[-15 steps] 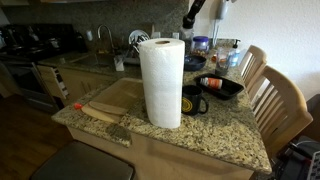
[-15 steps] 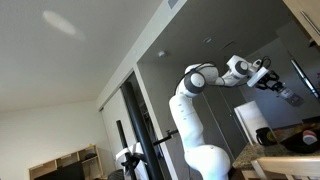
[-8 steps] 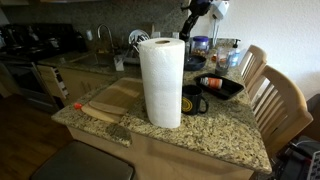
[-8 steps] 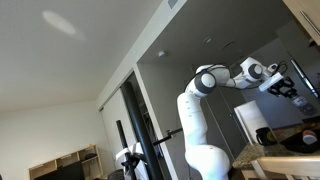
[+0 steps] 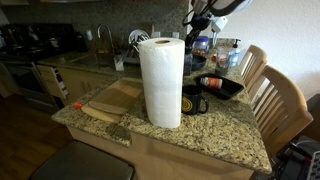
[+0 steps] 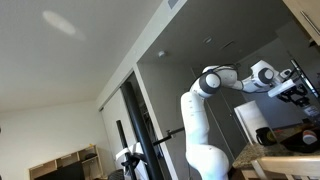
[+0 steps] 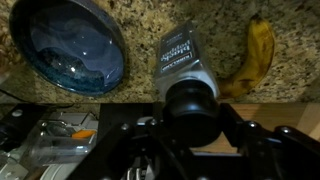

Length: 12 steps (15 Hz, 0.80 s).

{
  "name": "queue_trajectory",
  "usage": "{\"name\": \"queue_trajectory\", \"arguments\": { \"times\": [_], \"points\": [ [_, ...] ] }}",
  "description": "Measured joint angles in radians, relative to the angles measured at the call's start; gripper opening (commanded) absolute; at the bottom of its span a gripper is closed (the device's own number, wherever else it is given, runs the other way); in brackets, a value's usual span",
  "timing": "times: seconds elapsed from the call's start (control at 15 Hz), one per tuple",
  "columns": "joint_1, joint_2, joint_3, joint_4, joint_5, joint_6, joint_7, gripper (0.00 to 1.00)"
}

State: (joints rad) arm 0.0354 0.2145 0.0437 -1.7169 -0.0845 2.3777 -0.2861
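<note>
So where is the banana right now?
In the wrist view the banana lies on the granite counter at upper right, just right of the bottle in the gripper; the blue bowl is at upper left.

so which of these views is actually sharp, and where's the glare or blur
Wrist view: the bottle has a sharp label, but its near end is a soft dark blur; pale reflections sit on the blue bowl; the banana is fairly crisp. In an exterior view the paper towel roll is bright and sharp while the kitchen behind is dim. In an exterior view the arm stands pale against a dark wall.
</note>
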Motion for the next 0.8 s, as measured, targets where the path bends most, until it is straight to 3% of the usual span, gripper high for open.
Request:
{"name": "queue_trajectory", "arguments": {
  "times": [0.4, 0.47, 0.53, 0.73, 0.8],
  "points": [
    [-0.004, 0.013, 0.001, -0.016, 0.060, -0.024, -0.001, 0.33],
    [-0.006, 0.013, 0.000, -0.017, 0.061, -0.026, -0.001, 0.83],
    [-0.008, 0.013, 0.000, -0.019, 0.061, -0.027, -0.001, 0.84],
    [-0.017, 0.013, -0.001, -0.020, 0.061, -0.027, -0.001, 1.00],
    [-0.018, 0.013, -0.001, -0.020, 0.061, -0.027, -0.001, 1.00]
  ]
}}
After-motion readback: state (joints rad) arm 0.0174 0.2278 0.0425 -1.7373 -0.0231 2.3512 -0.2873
